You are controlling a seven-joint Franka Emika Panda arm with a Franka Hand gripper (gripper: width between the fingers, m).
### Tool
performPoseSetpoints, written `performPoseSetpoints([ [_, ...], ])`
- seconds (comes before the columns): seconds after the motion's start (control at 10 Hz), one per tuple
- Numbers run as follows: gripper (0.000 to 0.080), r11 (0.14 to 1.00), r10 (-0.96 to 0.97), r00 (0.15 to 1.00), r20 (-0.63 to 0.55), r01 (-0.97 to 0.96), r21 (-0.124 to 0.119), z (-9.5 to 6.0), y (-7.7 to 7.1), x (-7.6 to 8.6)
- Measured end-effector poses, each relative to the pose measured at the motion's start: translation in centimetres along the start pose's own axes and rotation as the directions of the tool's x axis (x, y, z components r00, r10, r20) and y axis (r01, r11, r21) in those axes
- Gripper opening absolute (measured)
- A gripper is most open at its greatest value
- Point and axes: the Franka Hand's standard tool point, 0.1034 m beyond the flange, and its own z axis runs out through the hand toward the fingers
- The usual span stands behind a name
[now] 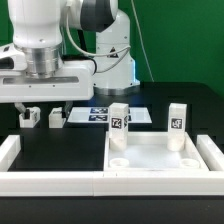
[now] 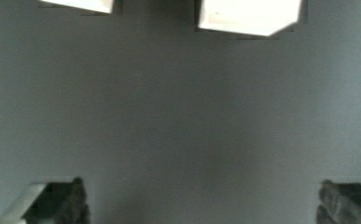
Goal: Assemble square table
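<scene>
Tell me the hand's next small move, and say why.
Probably shift the open hand sideways until one loose leg lies between its fingers. The hand holds nothing and hovers near both loose legs, yet in the wrist view they sit outside the gap between the fingers. Two standing legs occupy the tabletop's far corners; its near corners look bare.

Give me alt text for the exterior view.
A white robot arm holds its open gripper low near two loose leg blocks on a black table. To the exterior view's right, the white square tabletop lies by a low border wall, with two legs standing upright at its far corners.
</scene>
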Motion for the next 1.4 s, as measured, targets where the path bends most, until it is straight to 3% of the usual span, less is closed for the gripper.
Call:
performPoseSetpoints([
  [0.2,0.0649,1.000,-0.006,1.000,0.016,0.006,0.005,0.1,-0.2,0.0],
  [0.4,0.0649,0.999,0.025,0.983,0.181,-0.031,0.034,0.3,-1.4,-1.3],
  [0.5,0.0649,0.999,0.014,0.973,0.229,-0.024,0.039,0.6,-1.4,-0.7],
  [0.8,0.0649,0.999,-0.004,0.971,0.238,-0.007,0.046,0.9,-1.8,-0.5],
  [1.0,0.0649,0.997,0.017,0.911,0.412,-0.047,0.063,1.5,-2.1,-2.6],
  [1.1,0.0649,0.998,0.006,0.893,0.449,-0.037,0.060,1.6,-2.1,-2.6],
  [1.3,0.0649,0.995,-0.011,0.812,0.584,-0.046,0.083,1.8,-2.6,-3.5],
  [1.4,0.0649,0.996,-0.021,0.802,0.597,-0.038,0.086,2.0,-2.7,-2.9],
])
